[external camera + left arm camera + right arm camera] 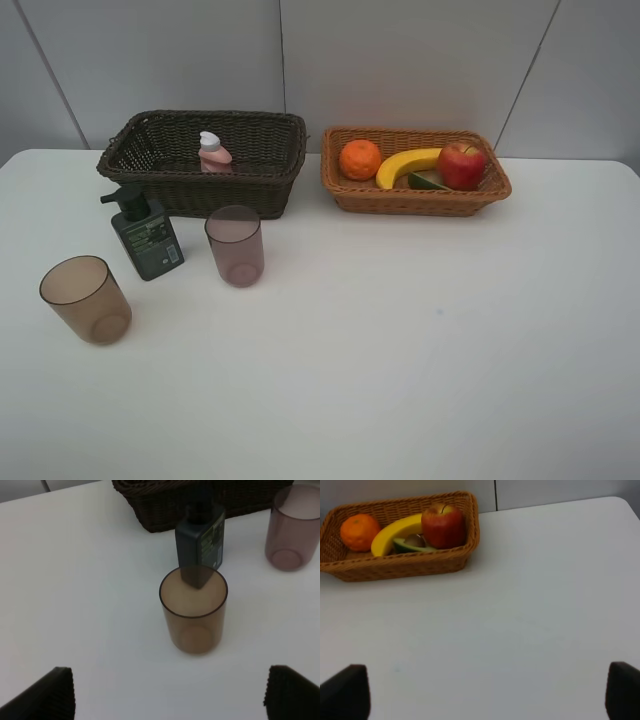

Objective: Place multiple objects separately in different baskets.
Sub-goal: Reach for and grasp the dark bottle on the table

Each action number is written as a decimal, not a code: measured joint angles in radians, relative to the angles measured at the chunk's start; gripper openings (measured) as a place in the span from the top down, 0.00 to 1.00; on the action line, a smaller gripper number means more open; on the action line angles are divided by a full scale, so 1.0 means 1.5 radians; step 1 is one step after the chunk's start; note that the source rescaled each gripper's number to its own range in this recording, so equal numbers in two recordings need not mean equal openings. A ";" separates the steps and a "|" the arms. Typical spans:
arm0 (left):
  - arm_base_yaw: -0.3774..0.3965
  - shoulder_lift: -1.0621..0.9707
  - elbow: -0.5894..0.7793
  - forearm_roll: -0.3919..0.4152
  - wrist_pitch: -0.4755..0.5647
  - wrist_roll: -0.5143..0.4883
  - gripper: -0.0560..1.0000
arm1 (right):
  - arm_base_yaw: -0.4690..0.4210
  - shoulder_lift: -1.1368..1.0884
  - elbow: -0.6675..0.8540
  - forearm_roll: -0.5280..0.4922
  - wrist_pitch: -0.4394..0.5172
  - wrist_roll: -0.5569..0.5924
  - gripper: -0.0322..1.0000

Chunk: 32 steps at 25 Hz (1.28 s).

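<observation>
Roughly halfway, going by the layout. Already tucked into the light tan basket (410,202): orange (360,159), yellow banana (407,165), red apple (462,164), plus the halved avocado (428,182) wedged in low between banana and apple. Fruit side probably finished, then.

Over in the dark brown basket (230,195): only the small pink bottle (213,153), standing upright. Left out on the worktop (420,340), in front of that dark basket:
- dark green pump bottle (146,235), upright, just beside the basket's front wall
- pinkish cup (235,246), close to the right of the pump bottle in the high view, not touching it
- brownish cup (86,300), nearer the front and off to the left, apart from both

Three things to go, presumably all bound for the dark basket alongside the pink bottle. Just a guess though, not gospel.

Left gripper (170,695): spread wide apart, holding nothing, lined up on the brownish cup with the pump bottle right behind it. Looks like the next grab. Right gripper (482,692): also spread apart and empty, over bare worktop, well apart from the tan basket. Neither one visible in the high view.

Worth watching: open upright cups, probably easy to tip on approach.
</observation>
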 joint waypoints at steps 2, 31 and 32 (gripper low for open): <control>0.000 0.000 0.000 0.000 0.000 0.000 0.00 | 0.000 0.000 0.000 0.000 0.000 0.000 0.00; 0.000 0.000 -0.002 0.005 -0.001 -0.007 0.00 | 0.000 0.000 0.000 0.000 0.000 0.000 0.00; 0.000 0.000 -0.006 0.005 -0.001 -0.007 0.00 | 0.000 0.000 0.000 0.000 0.000 0.000 0.00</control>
